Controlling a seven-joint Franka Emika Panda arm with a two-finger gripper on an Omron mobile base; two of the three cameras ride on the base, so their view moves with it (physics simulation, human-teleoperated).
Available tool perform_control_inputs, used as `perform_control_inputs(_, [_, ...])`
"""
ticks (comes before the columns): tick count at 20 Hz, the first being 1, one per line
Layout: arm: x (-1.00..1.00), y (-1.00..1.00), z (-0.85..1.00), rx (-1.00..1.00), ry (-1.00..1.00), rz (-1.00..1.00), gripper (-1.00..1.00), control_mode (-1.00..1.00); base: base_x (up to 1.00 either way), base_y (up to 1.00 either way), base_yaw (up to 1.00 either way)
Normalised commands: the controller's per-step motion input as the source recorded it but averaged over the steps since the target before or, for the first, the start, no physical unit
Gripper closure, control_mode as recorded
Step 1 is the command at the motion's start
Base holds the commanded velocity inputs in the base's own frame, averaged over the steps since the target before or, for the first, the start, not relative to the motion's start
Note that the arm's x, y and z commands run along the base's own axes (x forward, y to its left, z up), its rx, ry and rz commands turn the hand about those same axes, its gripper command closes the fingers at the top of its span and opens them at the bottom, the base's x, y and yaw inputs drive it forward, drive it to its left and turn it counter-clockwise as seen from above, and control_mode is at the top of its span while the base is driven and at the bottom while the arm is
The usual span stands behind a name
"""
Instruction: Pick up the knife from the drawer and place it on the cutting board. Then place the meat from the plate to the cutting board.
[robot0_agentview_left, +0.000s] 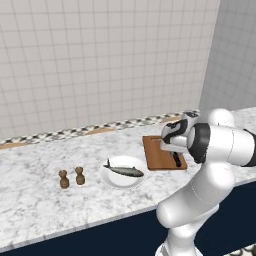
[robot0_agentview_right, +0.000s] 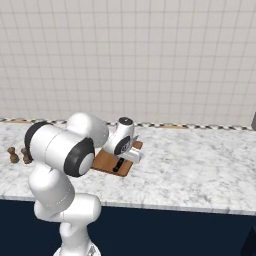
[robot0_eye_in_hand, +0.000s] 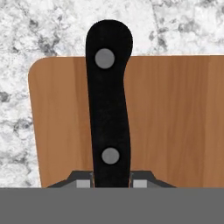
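The knife's black handle (robot0_eye_in_hand: 109, 109) runs up between my fingertips (robot0_eye_in_hand: 140, 183), and my gripper (robot0_eye_in_hand: 111, 181) is shut on it. The blade is hidden. Beneath it lies the reddish-brown cutting board (robot0_eye_in_hand: 175, 118), with the handle's end reaching past the board's edge over marble. From the base, my gripper (robot0_agentview_left: 170, 148) hangs low over the cutting board (robot0_agentview_left: 158, 155) with the knife (robot0_agentview_left: 177, 160) flat along it; I cannot tell whether it touches. The meat, a grey fish (robot0_agentview_left: 124, 171), lies on the white plate (robot0_agentview_left: 113, 181) left of the board. The drawer is out of view.
Two small brown shakers (robot0_agentview_left: 71, 178) stand left of the plate. The marble counter (robot0_agentview_left: 35, 195) runs to a tiled wall behind, with a side wall at the right. Navy cabinet fronts (robot0_agentview_left: 100, 236) lie below the counter's front edge.
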Motion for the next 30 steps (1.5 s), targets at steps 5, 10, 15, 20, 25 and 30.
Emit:
perform_control_inputs(5, [0.11,0.0,0.0,0.0,-0.07,-0.01,-1.0,-1.0,0.0,0.0,0.0])
perform_control_inputs(10, [0.14,0.0,0.0,0.0,-0.03,0.0,-1.0,-1.0,0.0,0.0,0.0])
perform_control_inputs(15, [0.02,0.0,0.01,0.0,0.0,0.0,-1.0,-1.0,0.0,0.0,0.0])
perform_control_inputs(20, [-0.02,0.0,0.38,-0.02,-0.03,0.06,-1.0,-1.0,0.0,0.0,0.0])
perform_control_inputs(25, [-0.16,0.34,0.89,-0.15,-0.1,0.2,-1.0,-1.0,0.0,0.0,0.0])
perform_control_inputs(30, [-0.26,0.73,0.95,-0.12,-0.01,0.39,-1.0,-1.0,0.0,0.0,0.0])
